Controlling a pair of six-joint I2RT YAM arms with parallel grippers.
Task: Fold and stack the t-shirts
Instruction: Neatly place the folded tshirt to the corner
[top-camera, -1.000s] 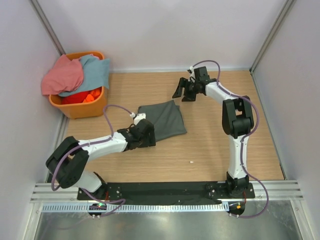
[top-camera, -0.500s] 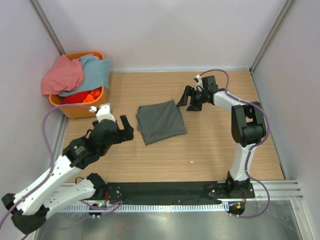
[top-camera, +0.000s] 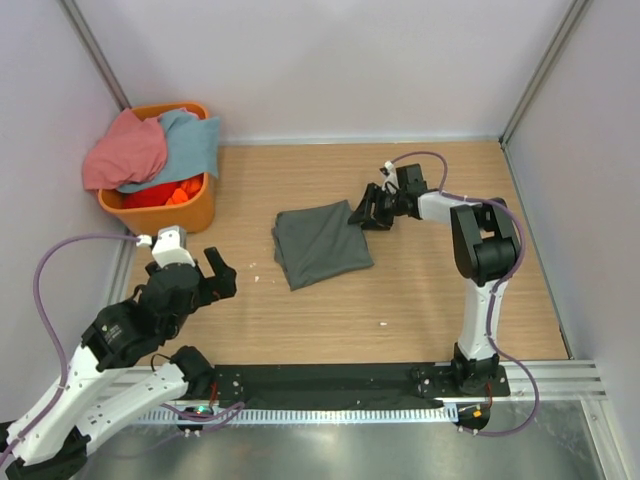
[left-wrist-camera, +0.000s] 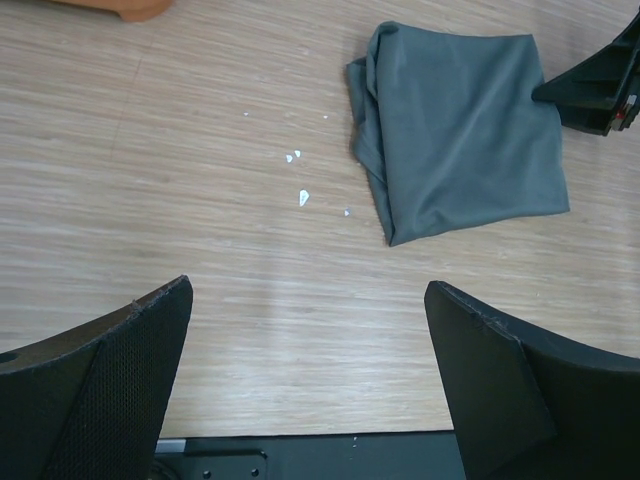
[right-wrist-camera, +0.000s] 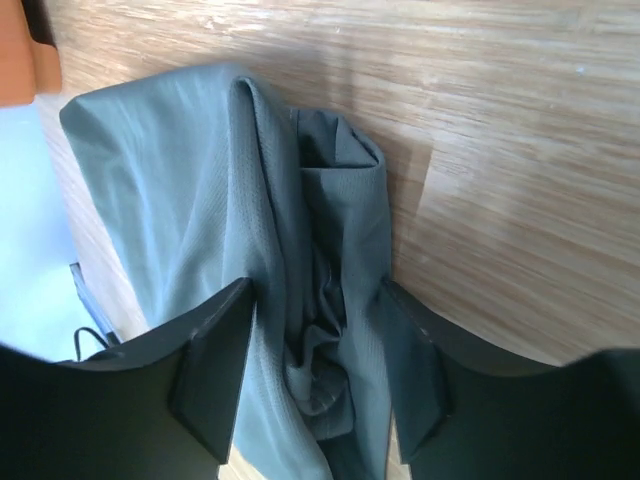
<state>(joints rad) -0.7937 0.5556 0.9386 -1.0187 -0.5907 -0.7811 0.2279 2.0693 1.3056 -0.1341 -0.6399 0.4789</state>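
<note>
A folded dark grey t-shirt (top-camera: 320, 243) lies flat in the middle of the table. It also shows in the left wrist view (left-wrist-camera: 460, 130). My right gripper (top-camera: 365, 214) is low at the shirt's far right corner, half open and closing, its two fingers on either side of the bunched folded edge (right-wrist-camera: 330, 300). My left gripper (top-camera: 214, 277) is open and empty, well left of the shirt and above bare wood (left-wrist-camera: 310, 370). A salmon-pink t-shirt (top-camera: 125, 150) and a light blue t-shirt (top-camera: 192, 140) are heaped in the basket.
The orange plastic basket (top-camera: 165, 214) stands at the far left against the wall. A few white crumbs (left-wrist-camera: 300, 192) lie on the wood left of the grey shirt. White walls enclose the table on three sides.
My left arm has pulled away from the grey shirt's left edge, back to the near left. My right gripper has moved a little toward me at the shirt's far right corner.
</note>
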